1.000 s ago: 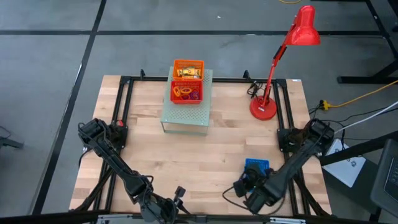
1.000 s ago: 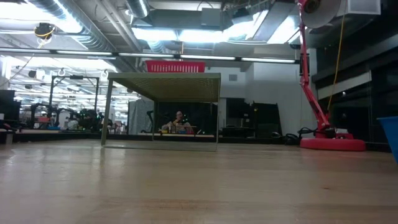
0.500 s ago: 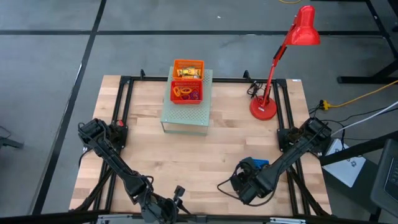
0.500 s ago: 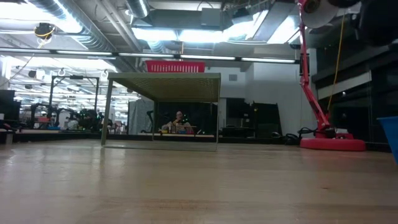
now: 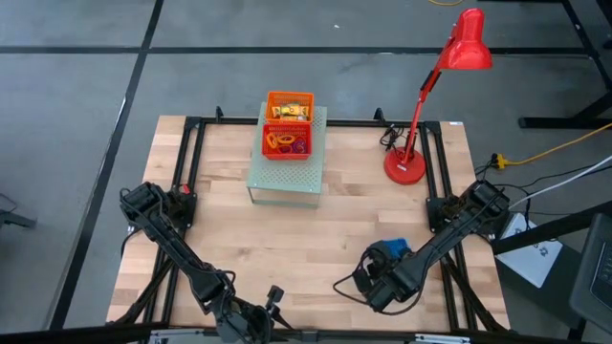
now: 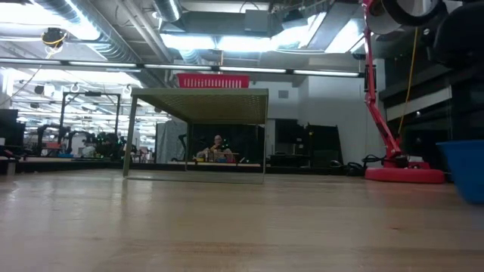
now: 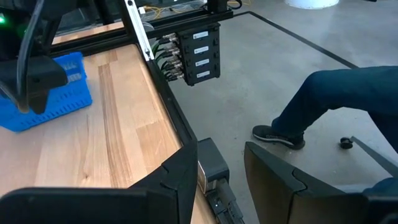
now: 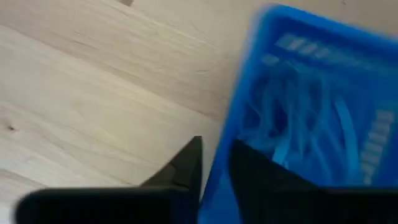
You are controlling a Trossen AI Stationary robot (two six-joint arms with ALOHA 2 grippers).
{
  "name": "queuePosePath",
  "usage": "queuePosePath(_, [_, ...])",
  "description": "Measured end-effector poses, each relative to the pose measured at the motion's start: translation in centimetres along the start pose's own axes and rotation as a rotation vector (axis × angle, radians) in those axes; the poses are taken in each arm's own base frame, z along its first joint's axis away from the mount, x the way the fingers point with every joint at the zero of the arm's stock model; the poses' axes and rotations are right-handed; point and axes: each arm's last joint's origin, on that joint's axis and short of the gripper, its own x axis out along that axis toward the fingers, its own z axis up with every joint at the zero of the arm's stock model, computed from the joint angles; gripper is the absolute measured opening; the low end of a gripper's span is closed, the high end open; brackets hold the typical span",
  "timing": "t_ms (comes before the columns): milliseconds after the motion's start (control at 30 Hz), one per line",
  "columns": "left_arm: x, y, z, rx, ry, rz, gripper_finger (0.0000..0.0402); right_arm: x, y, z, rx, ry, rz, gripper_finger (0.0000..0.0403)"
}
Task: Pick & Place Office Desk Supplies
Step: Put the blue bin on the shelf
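Note:
A blue basket (image 5: 394, 252) with a tangle of thin blue loops (image 8: 298, 143) stands near the table's near right corner. My right gripper (image 8: 216, 144) comes down on its near-left side and is shut on its wall. An orange basket and a red one rest on the pale green perforated box (image 5: 287, 172) at the far middle. One holds yellow pieces (image 5: 288, 111), the other ring clips (image 5: 285, 143). My left gripper (image 7: 221, 162) waits open at the near edge (image 5: 268, 311), nothing between its fingers. My right gripper holds the blue basket by its near-left wall (image 8: 219, 177), one finger (image 8: 186, 165) outside and the other (image 8: 261, 171) inside. The fingers point steeply down from above. The basket stays upright (image 6: 465, 170); whether its bottom is off the table, I cannot tell.
A red desk lamp (image 5: 421, 124) stands at the far right, its base (image 5: 404, 168) on the wood. A black frame (image 5: 191, 153) runs along the table's sides. Bare wood (image 5: 287, 239) lies between the box and the arms. A person's leg (image 7: 329, 99) shows beyond the near edge.
My right gripper has come down and gone toward the table's left and far side, onto the blue basket. The basket has shifted a little toward the table's left and now shows wider in the low view.

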Motion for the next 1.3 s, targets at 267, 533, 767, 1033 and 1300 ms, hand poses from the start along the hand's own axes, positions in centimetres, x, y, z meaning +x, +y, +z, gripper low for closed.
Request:
queuePosePath(267, [0.0,0.0,0.0,0.000,0.000,0.000,0.0129,0.0,0.1,0.0,-0.046,0.002,0.009,0.0013])
queuePosePath(533, [0.0,0.0,0.0,0.001,0.000,-0.001,0.0129,-3.3,1.6,0.7,-0.119,-0.066,0.058,0.0008])
queuePosePath(767, [0.0,0.0,0.1,-0.005,-0.012,-0.002,0.0129,-9.3,4.2,3.5,-0.316,-0.254,0.186,0.0008])
queuePosePath(1033, [0.0,-0.1,0.7,-0.061,-0.066,-0.010,0.0129,-12.4,6.5,10.0,-0.730,-0.333,0.201,0.0008])
queuePosePath(1300, [0.0,0.1,0.7,-0.104,-0.074,0.026,0.0129,-13.3,7.2,15.4,-0.937,-0.388,0.182,0.0008])
